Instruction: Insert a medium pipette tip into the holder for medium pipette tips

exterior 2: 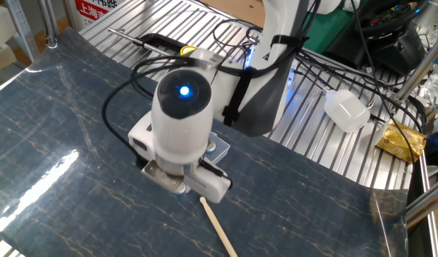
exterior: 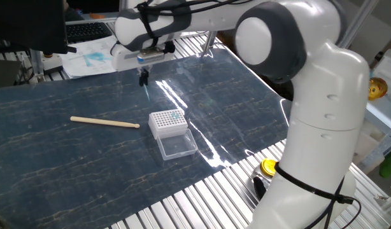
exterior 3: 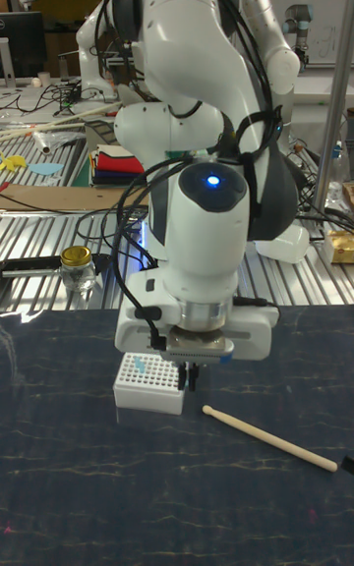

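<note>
We see the black two-finger gripper [exterior: 144,77] pinching the thin translucent blue-teal pipette tip [exterior: 147,91], which hangs beneath it above the dark surface [exterior: 68,146], behind the white gridded holder [exterior: 167,123].

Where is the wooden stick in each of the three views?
One fixed view: wooden stick lies left of the holder.
The other fixed view: bottom centre, below the arm's wrist.
Tall fixed view: lower right, right of the holder.
Shared landmark: the gripper.

Wooden stick [exterior 2: 217,227] — end cut off
</note>
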Controlling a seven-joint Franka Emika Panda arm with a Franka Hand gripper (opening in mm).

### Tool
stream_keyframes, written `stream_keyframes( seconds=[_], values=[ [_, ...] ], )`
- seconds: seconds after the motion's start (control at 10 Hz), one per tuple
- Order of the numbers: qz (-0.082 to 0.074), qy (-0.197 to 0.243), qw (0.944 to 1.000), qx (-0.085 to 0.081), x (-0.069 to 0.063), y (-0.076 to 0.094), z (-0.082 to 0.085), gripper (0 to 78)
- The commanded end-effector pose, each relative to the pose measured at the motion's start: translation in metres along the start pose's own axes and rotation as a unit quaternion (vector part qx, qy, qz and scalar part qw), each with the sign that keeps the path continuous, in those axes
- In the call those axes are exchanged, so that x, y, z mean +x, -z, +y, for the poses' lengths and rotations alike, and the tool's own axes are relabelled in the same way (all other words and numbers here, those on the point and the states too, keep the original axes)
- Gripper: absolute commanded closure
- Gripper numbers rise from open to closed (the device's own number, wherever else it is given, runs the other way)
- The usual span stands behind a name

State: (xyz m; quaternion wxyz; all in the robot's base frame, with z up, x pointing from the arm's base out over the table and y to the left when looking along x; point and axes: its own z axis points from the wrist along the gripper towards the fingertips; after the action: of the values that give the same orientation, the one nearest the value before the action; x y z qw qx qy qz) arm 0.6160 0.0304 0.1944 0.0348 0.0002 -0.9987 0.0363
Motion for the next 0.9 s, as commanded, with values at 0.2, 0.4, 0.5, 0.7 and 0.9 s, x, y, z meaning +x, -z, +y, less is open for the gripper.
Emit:
stream_keyframes(
  seconds=[0.2,0.4,0.5,0.7,0.9],
  values=[
    [-0.015,0.005,0.9999,0.005,0.017,-0.004,-0.010,76.4],
    [-0.023,0.011,0.9997,0.006,0.022,-0.009,-0.016,76.4],
    [-0.026,0.016,0.9995,0.006,0.024,-0.012,-0.020,76.4],
    [-0.031,0.021,0.9993,0.007,0.027,-0.016,-0.026,76.4],
    [-0.033,0.023,0.9992,0.008,0.029,-0.018,-0.028,76.4]
  ],
)
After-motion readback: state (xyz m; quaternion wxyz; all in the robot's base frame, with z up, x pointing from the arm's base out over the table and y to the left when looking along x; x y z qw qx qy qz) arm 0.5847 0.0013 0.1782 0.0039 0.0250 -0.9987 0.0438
